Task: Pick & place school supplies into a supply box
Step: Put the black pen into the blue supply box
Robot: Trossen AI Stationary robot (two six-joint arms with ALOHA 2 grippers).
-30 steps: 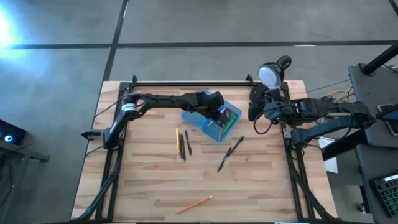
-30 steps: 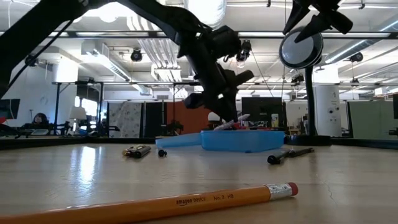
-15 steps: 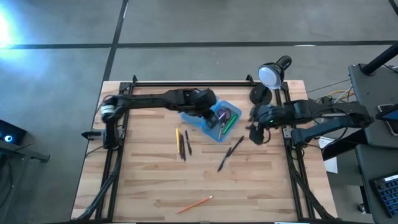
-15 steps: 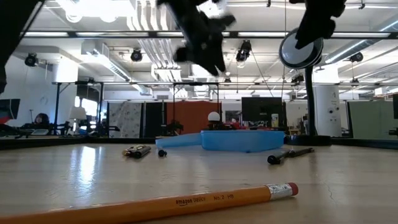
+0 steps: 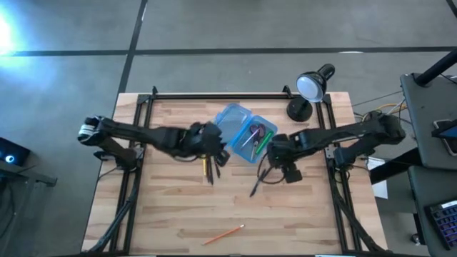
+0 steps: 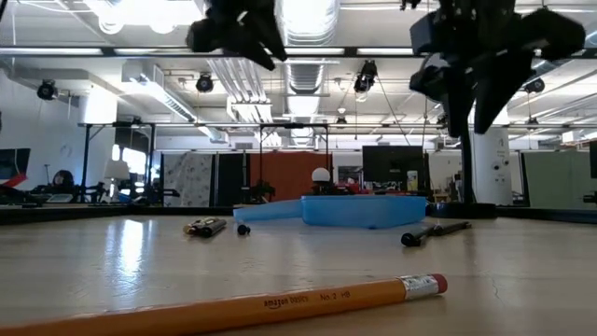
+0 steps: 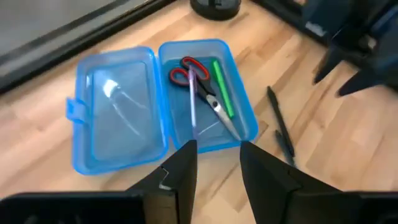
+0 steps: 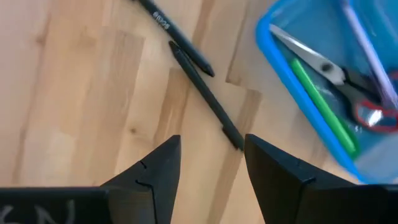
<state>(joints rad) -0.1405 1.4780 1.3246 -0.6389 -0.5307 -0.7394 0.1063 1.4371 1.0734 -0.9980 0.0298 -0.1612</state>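
Note:
The blue supply box (image 5: pixel 241 133) lies open on the table. One half holds the red-handled scissors (image 7: pixel 198 84), a green pen (image 7: pixel 222 94) and a pale lilac pen (image 7: pixel 192 102); the other half (image 7: pixel 115 106) holds nothing. My left gripper (image 5: pixel 213 146) is open and hovers at the box's near left side, above a yellow pencil (image 5: pixel 203 163) and dark pens (image 5: pixel 213 167). My right gripper (image 5: pixel 271 151) is open and hovers over two dark pens (image 8: pixel 199 87) lying flat near the box's right corner. An orange pencil (image 5: pixel 223 233) lies by the near edge.
A black desk lamp (image 5: pixel 307 89) stands at the table's far right corner. In the low view both grippers (image 6: pixel 238 28) (image 6: pixel 476 65) hang well above the tabletop. Bare wood stretches between the pens and the orange pencil (image 6: pixel 233 308).
My left gripper has risen from the box and drawn back toward the table's near left; the pale pen seen at its fingers a second ago now lies in the box. My right gripper has travelled from beside the lamp toward the near left, to above the two dark pens.

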